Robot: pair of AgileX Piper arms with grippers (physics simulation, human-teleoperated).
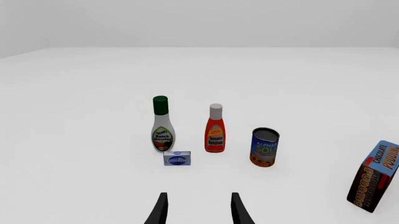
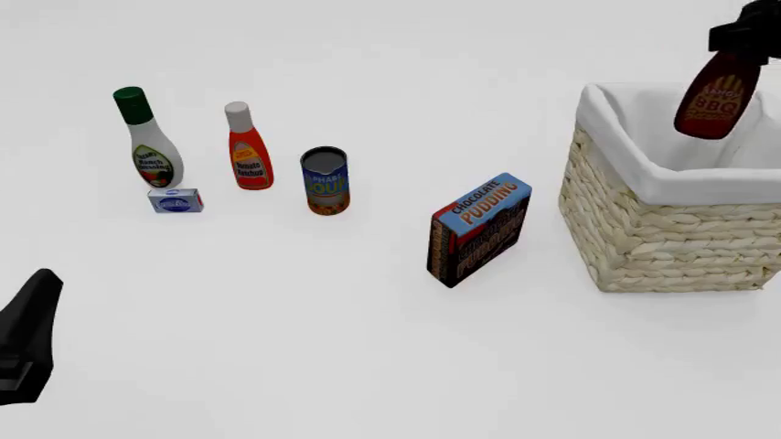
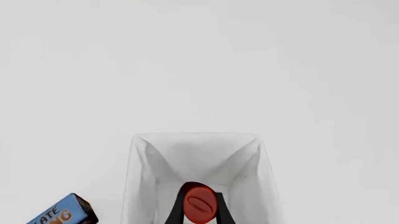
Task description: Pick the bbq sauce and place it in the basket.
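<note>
We hold the bbq sauce [image 2: 715, 99] in our right end effector [image 2: 744, 38], pinched near its red cap, bottle tilted and hanging above the basket [image 2: 665, 233], over the white liner opening. Not yet released. Our left end effector [image 1: 198, 207] sits idle with fingers spread, holding nothing, facing the ranch bottle [image 1: 162, 125] and ketchup [image 1: 215, 129], well apart from the basket. To finish well we judge: lower the bottle past the rim toward the middle, keep clear of the liner walls, then release low so it doesn't bounce out.
</note>
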